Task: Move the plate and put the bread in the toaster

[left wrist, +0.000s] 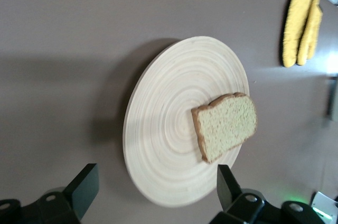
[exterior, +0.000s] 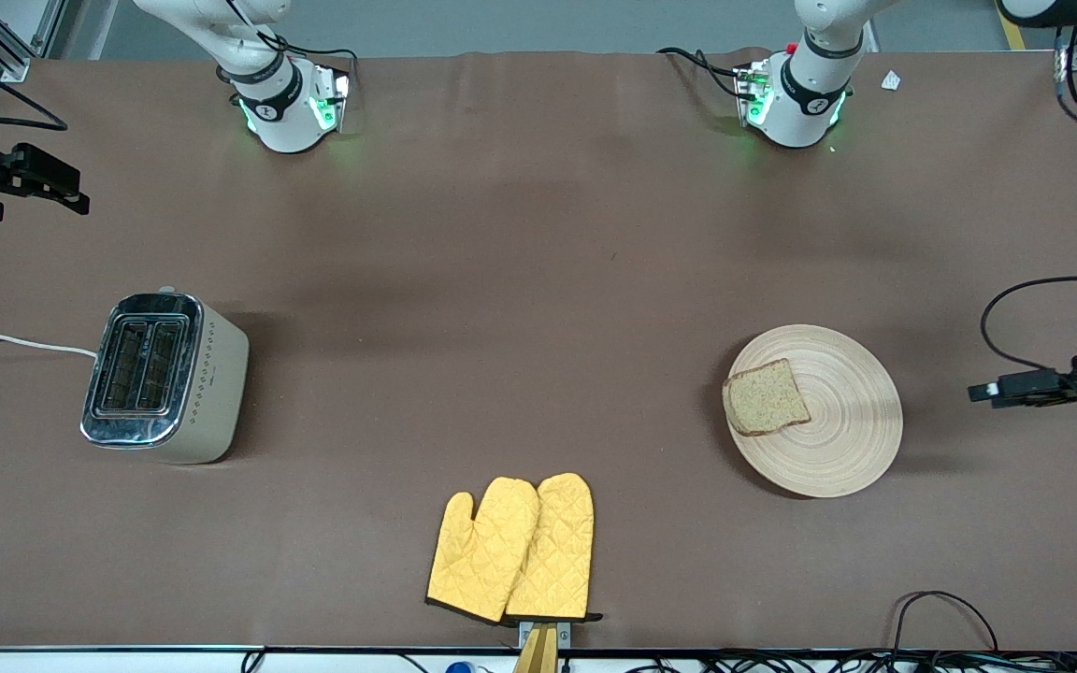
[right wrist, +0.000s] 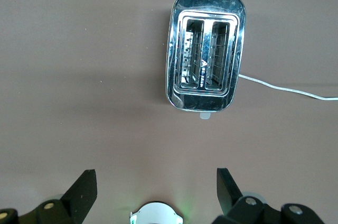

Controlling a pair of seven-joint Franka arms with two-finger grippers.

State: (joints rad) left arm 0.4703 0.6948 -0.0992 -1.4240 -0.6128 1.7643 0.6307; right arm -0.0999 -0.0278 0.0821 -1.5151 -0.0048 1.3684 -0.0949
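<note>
The wooden plate (exterior: pixel 838 430) lies toward the left arm's end of the table. The bread (exterior: pixel 765 397) lies flat on it, at the rim toward the right arm's end. Both show in the left wrist view: plate (left wrist: pixel 163 145), bread (left wrist: pixel 227 124). The toaster (exterior: pixel 165 374) stands toward the right arm's end, slots up and empty; it also shows in the right wrist view (right wrist: pixel 207 49). My left gripper (exterior: pixel 985 392) (left wrist: pixel 157 174) is open and empty, up in the air beside the plate. My right gripper (exterior: pixel 71 194) (right wrist: pixel 157 179) is open and empty, high above the table beside the toaster.
A pair of yellow oven mitts (exterior: pixel 512 547) lies near the table's front edge, between toaster and plate. The toaster's white cord (exterior: pixel 15 341) runs off the right arm's end of the table. Black cables (exterior: pixel 1043 290) hang near the left gripper.
</note>
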